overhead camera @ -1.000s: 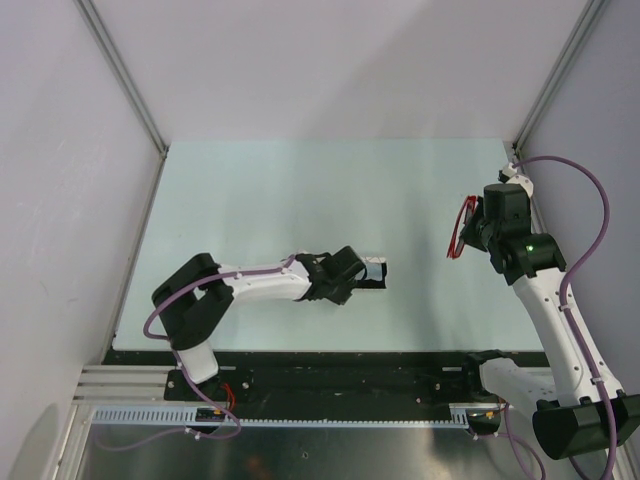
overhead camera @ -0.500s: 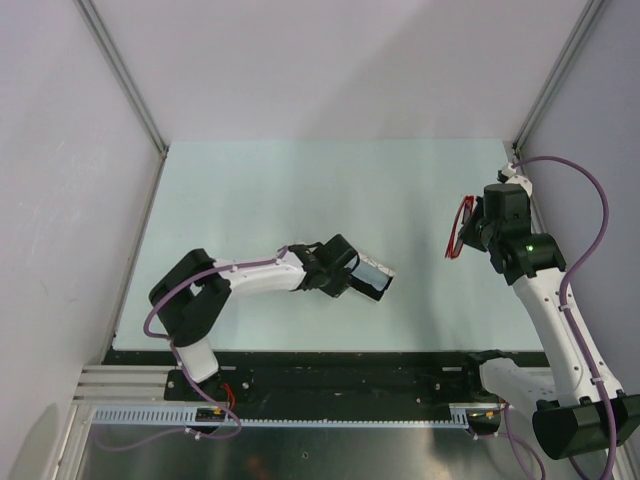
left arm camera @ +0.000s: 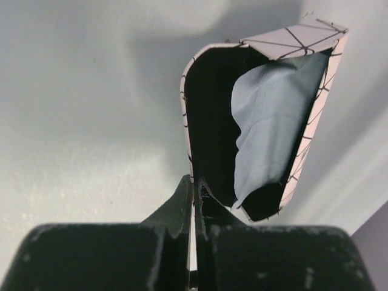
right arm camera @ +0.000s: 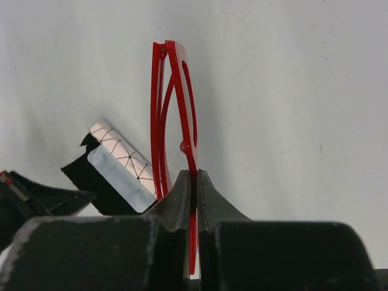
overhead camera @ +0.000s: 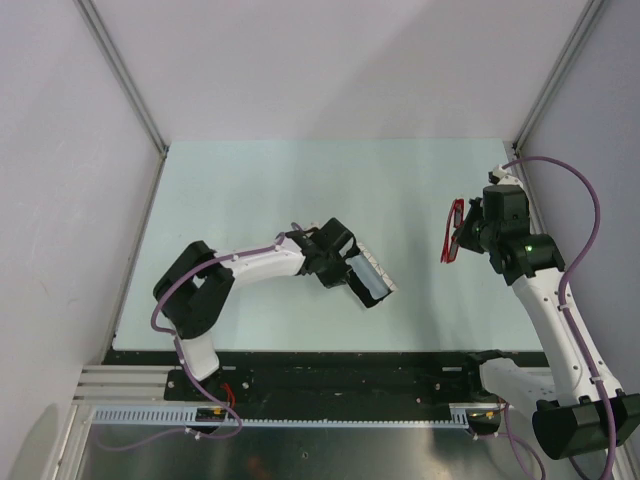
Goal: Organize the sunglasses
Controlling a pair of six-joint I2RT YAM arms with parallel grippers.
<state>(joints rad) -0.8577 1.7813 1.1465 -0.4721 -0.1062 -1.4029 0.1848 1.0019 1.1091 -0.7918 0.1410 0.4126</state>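
Pinching the sunglasses (right arm camera: 193,136) edge-on in my shut right gripper (right arm camera: 194,177), off the table (overhead camera: 260,190) at its right side, I judge the open case (overhead camera: 369,280), rim nipped by my closed left gripper (left arm camera: 194,185), lies well apart to their left, its long axis slanting across theirs

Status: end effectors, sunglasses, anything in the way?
Left end effector shut on case rim. Right end effector shut on sunglasses, upright. Cloth sits inside open case.
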